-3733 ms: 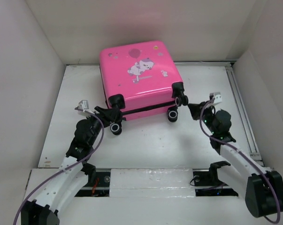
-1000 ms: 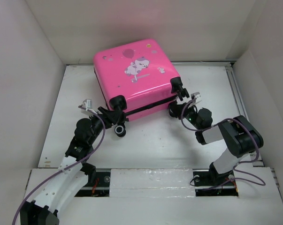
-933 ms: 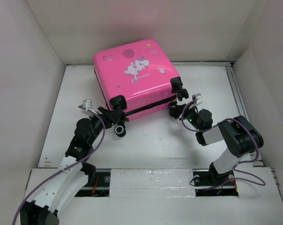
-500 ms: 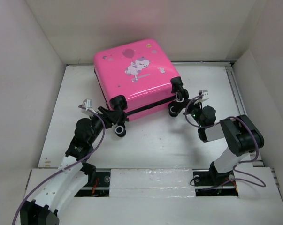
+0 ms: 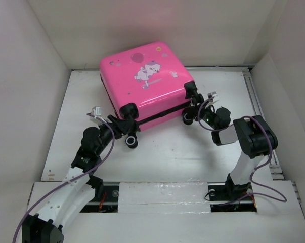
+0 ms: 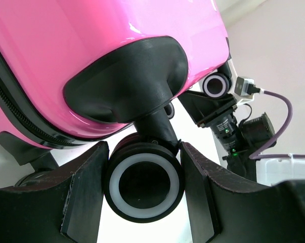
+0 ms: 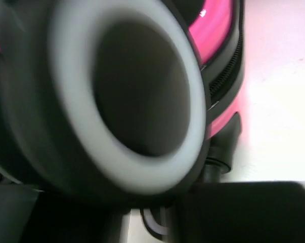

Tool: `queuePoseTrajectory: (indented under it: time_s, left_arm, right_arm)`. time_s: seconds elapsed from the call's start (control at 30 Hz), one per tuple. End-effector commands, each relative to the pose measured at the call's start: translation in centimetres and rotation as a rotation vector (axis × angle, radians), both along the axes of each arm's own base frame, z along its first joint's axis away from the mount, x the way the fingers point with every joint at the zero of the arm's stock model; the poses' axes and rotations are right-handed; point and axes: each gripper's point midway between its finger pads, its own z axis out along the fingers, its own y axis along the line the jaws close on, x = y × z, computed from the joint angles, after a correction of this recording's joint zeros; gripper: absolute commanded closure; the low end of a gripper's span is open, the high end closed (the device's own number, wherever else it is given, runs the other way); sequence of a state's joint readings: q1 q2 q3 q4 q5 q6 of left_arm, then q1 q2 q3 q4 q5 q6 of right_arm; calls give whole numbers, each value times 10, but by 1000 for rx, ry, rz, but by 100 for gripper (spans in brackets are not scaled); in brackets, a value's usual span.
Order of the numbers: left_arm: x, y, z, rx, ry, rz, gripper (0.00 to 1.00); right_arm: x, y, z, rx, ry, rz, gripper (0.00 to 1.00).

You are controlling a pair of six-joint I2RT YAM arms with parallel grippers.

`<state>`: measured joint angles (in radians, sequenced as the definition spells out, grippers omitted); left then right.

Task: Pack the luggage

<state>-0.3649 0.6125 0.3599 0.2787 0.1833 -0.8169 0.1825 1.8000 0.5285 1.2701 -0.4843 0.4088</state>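
Note:
The hot-pink luggage (image 5: 144, 81) lies shut and flat at the back of the table, sticker side up, its black wheels facing the arms. My left gripper (image 5: 125, 127) is at its near left corner. In the left wrist view my left gripper (image 6: 143, 183) has both fingers pressed on a black wheel with a white ring (image 6: 143, 161) under the pink shell (image 6: 91, 35). My right gripper (image 5: 197, 112) is at the right-hand wheels. In the right wrist view a blurred wheel (image 7: 127, 91) fills the frame and hides how the jaws stand.
White walls enclose the table on the left, back and right. A metal rail (image 5: 253, 106) runs along the right side. The right arm's wrist (image 6: 228, 126) shows beyond the luggage in the left wrist view. A second left-hand wheel (image 5: 131, 142) sits on the table.
The luggage has turned slightly and shifted left and back. My right arm has folded inward and brought its gripper up against the right-hand wheels. My left gripper stayed on its wheel.

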Motion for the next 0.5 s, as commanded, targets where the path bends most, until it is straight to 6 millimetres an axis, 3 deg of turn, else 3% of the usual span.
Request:
queuePoseTrajectory:
  time_s: [0.0,0.13,0.33,0.43,0.47]
  left_arm:
    - [-11,-13,80,-104,-233,-87,100]
    - [-11,-11,80,-97,-239,-78,100]
    - [-14,-6,87,-80,-244,-59,100]
    - [-14,-6,87,-80,-244,-59,100]
    - [-14,-6,87,-80,-244,-59,100]
  right_arm:
    - [-11,-3,143,84,-616,6,54]
    - [-10,-11,143,51,-638,-22,56]
    - [8,-23,144,54,-641,-113,55]
    - [5,-18,152,48,-670,-96,68]
    - [6,-17,155,50,-680,-96,89]
